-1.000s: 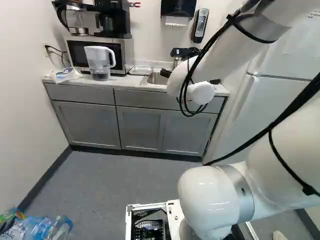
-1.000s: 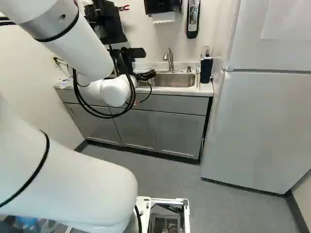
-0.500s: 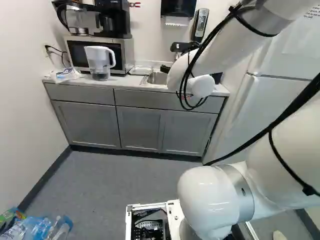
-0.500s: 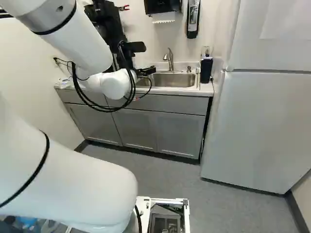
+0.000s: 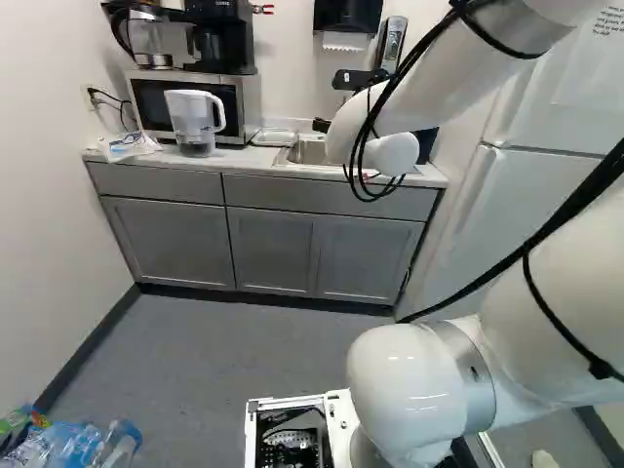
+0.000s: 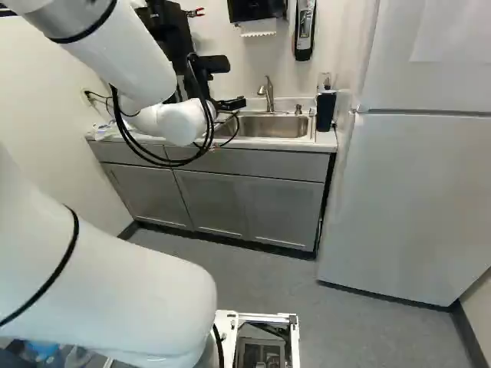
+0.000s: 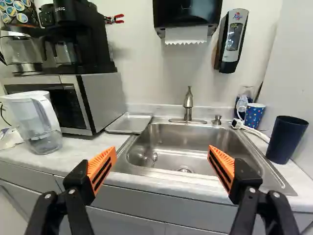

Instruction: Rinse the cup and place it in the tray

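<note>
Black fingers with orange pads [image 7: 101, 169] stand wide apart, holding nothing; tall dark-blue tapered cup [image 7: 286, 140] is upright on pale bench [image 7: 83, 147], beside steel sink [image 7: 181, 135], likely light, stiff plastic, slippery when wet, best gripped mid-body.

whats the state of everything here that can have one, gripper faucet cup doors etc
gripper: open, nothing between its fingers
dark blue cup: upright, beside the sink
metal tray: flat, nothing in it
faucet: no water running
pitcher: upright
microwave: door shut
cabinet doors: shut
fridge: shut
</note>
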### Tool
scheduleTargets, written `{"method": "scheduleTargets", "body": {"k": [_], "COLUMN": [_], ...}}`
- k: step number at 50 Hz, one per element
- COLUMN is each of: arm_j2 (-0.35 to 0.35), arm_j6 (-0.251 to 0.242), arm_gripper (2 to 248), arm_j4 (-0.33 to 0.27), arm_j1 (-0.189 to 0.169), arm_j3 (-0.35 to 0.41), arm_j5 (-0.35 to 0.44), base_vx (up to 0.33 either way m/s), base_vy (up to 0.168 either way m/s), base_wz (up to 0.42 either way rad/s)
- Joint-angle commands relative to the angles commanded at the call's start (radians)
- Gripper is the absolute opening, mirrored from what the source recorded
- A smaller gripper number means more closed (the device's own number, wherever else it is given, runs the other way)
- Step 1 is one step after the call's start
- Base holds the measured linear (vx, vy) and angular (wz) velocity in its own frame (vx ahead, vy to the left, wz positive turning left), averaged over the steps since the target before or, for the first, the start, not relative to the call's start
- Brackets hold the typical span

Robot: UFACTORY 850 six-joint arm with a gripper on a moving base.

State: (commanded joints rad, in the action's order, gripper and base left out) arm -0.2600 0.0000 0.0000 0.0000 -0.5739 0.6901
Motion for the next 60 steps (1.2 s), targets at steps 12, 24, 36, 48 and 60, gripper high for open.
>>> {"method": "scheduleTargets", "body": {"k": [12, 24, 36, 48, 60], "arm_j2": [0.004, 0.008, 0.013, 0.019, 0.024], "arm_j6": [0.0, 0.0, 0.0, 0.0, 0.0], "arm_gripper": [247, 247, 247, 247, 247], "arm_j4": [0.0, 0.0, 0.0, 0.0, 0.0], "arm_j1": [0.0, 0.0, 0.0, 0.0, 0.0], "arm_j3": [-0.029, -0.058, -0.088, -0.118, -0.148], "arm_j5": [-0.025, -0.039, -0.056, -0.08, -0.107], "base_vx": [0.0, 0.0, 0.0, 0.0, 0.0], "base_vy": [0.0, 0.0, 0.0, 0.0, 0.0], "base_wz": [0.0, 0.0, 0.0, 0.0, 0.0]}}
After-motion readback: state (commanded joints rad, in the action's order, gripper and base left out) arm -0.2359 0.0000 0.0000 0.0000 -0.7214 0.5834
